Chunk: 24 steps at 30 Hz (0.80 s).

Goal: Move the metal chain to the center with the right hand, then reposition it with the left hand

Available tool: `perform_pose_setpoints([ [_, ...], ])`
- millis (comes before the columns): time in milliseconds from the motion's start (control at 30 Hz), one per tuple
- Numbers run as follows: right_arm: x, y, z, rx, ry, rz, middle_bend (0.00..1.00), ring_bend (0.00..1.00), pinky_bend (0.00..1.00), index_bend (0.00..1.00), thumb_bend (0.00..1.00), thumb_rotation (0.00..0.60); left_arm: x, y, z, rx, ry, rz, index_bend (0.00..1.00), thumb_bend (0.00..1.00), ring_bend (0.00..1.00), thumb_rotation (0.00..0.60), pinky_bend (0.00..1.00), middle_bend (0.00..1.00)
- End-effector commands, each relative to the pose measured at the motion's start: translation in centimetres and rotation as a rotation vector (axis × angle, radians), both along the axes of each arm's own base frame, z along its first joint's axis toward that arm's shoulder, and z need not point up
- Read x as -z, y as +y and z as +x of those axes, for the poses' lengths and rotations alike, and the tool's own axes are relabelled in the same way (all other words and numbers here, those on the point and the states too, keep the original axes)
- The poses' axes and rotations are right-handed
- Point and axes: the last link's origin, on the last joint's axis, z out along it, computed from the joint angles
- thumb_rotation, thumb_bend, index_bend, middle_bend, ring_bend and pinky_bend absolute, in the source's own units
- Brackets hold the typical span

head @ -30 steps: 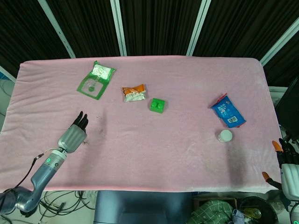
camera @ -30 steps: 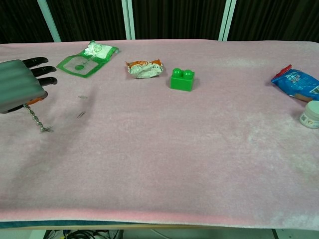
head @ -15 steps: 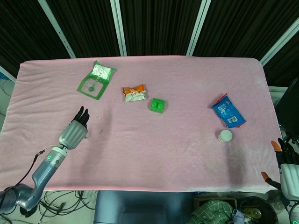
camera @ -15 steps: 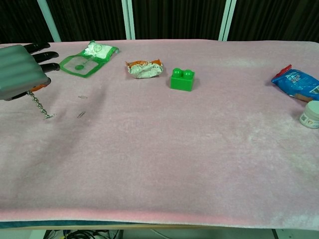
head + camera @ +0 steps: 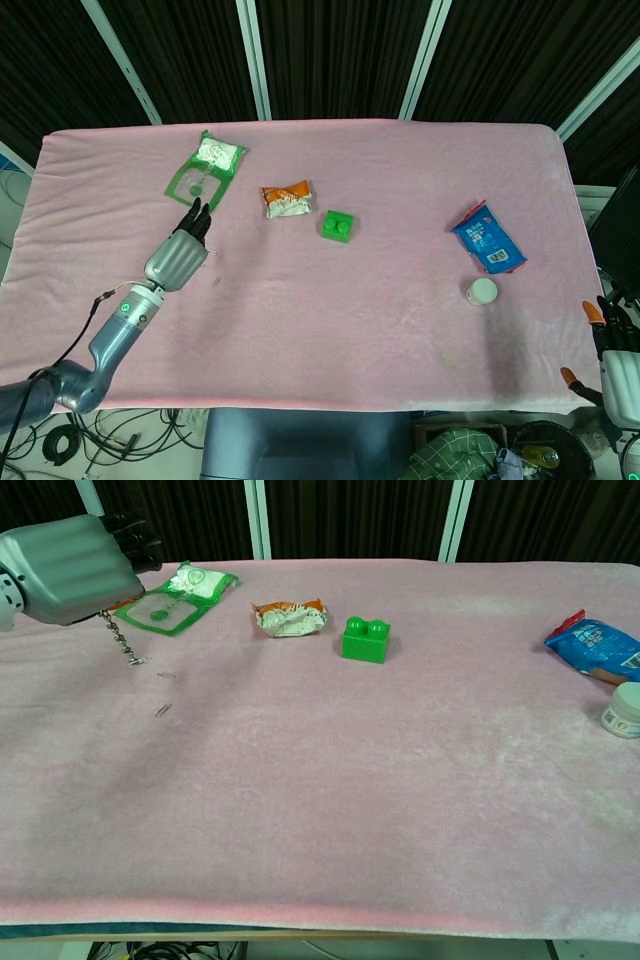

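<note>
While the right hand (image 5: 612, 335) waits idle off the table's near right corner, its fingers too small to judge, the left hand (image 5: 72, 555) has lifted and swung toward the green packet (image 5: 172, 597), holding the chain (image 5: 120, 639), which dangles clear of the pink cloth (image 5: 350, 780). Repositioning looks underway, not yet set down.
</note>
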Motion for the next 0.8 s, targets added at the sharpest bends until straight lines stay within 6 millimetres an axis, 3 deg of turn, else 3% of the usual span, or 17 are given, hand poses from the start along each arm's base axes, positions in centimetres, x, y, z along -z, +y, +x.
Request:
perform_pose_setpoints([
  [33,0.0,0.0,0.0,0.000,0.003,-0.002,0.00,0.00,0.18,0.01,0.11,0.600,0.9,0.4,0.9,0.045,0.047,-0.013,0.58,0.40,0.00,0.600,0.00,0.16],
  [267,-0.1,-0.1,-0.2,0.001,0.011,-0.005,0.00,0.00,0.18,0.01,0.11,0.600,2.5,0.0,1.2,0.052,0.055,-0.050,0.58,0.40,0.00,0.600,0.00,0.16],
  [800,0.1,-0.2,-0.6,0.010,0.018,0.007,0.00,0.00,0.18,0.01,0.10,0.600,3.6,-1.0,0.9,0.048,0.083,-0.093,0.58,0.40,0.00,0.600,0.00,0.16],
])
